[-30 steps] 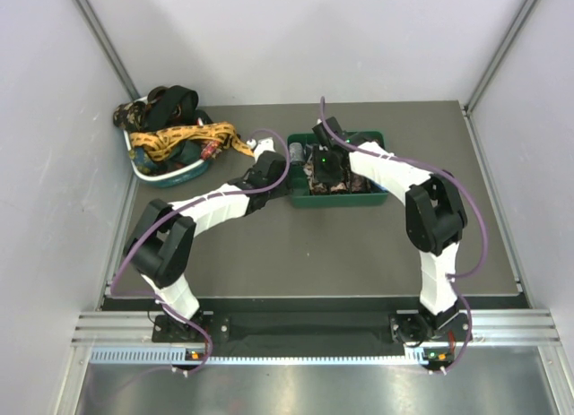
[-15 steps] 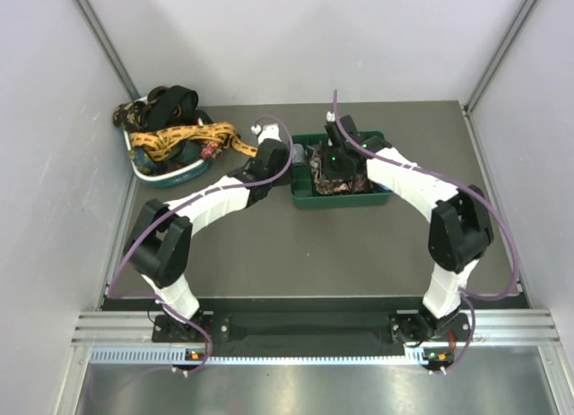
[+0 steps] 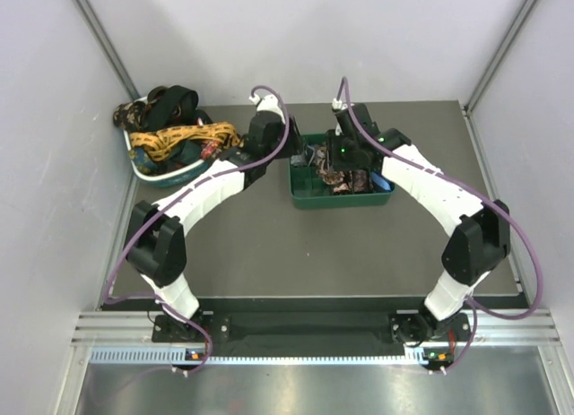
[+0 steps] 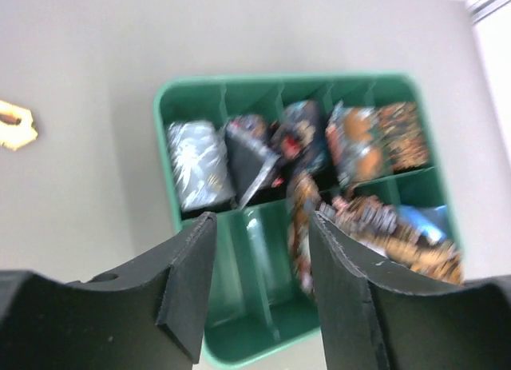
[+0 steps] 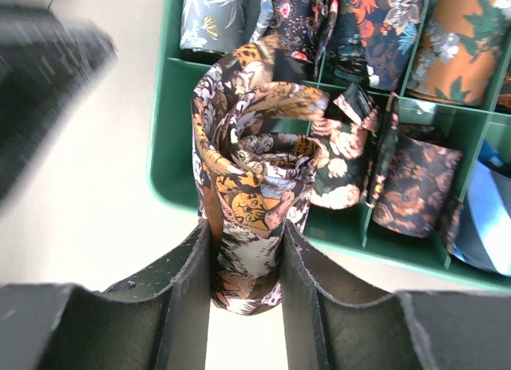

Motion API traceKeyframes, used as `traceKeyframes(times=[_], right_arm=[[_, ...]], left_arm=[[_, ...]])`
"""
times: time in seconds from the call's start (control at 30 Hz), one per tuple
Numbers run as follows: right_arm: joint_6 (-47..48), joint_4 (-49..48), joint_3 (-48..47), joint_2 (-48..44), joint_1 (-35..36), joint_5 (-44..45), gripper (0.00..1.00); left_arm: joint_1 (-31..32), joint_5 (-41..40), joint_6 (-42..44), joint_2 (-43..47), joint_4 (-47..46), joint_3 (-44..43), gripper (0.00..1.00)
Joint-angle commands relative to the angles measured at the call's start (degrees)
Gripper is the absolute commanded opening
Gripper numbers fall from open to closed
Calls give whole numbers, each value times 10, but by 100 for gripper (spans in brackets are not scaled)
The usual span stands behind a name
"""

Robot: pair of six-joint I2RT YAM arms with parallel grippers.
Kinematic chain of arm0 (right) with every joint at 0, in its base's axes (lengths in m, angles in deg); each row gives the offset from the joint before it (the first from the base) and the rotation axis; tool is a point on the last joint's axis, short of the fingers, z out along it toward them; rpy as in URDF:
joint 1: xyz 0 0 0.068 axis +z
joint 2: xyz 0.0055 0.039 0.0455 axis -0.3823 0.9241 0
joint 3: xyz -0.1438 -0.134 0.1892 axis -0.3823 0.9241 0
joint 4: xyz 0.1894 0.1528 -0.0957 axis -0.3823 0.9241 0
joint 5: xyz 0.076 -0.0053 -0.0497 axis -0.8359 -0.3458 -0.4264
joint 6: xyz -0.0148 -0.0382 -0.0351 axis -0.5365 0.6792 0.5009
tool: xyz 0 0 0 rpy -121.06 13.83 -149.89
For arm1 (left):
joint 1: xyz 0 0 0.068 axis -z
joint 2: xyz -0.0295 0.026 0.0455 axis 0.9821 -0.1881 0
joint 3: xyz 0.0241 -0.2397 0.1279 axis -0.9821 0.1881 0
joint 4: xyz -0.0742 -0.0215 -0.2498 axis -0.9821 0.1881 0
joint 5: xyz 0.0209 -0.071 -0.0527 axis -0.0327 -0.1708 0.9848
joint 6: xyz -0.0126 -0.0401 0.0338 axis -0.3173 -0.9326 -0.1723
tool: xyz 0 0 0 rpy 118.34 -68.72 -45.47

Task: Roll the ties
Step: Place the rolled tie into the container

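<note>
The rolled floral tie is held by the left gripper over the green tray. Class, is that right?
No: the right gripper holds the rolled floral tie over the green tray, as the right wrist view shows. The left gripper is open and empty.

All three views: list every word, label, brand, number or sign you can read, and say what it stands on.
No text can be read anywhere.
The rolled tie: floral pattern only, no label showing.
The green tray: no print visible, though that view is blurred.
The yellow tie: dark marks too small to read.
</note>
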Motion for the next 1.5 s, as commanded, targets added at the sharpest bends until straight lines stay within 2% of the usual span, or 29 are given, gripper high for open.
traceKeyframes(times=[0.0,0.17,0.43,0.8,0.97,1.27,1.47], right_arm=[[19,19,4,-51,-10,3,8],[29,40,7,-65,-15,-6,9],[37,42,11,-71,-32,-15,9],[51,54,6,-64,-71,-22,9],[67,73,-20,-55,-97,-26,9],[92,129,-83,-70,-131,-46,10],[107,154,-93,-69,-135,-38,10]], left_arm=[[-6,47,-22,-15,-9,-47,53],[-5,125,-62,-64,-43,-63,51],[18,179,-119,-110,-119,-52,45],[79,121,-148,-151,-131,-62,41],[90,58,-158,-149,-148,-48,41],[121,68,-164,-174,-149,-109,40],[138,68,-177,-183,-156,-110,40]])
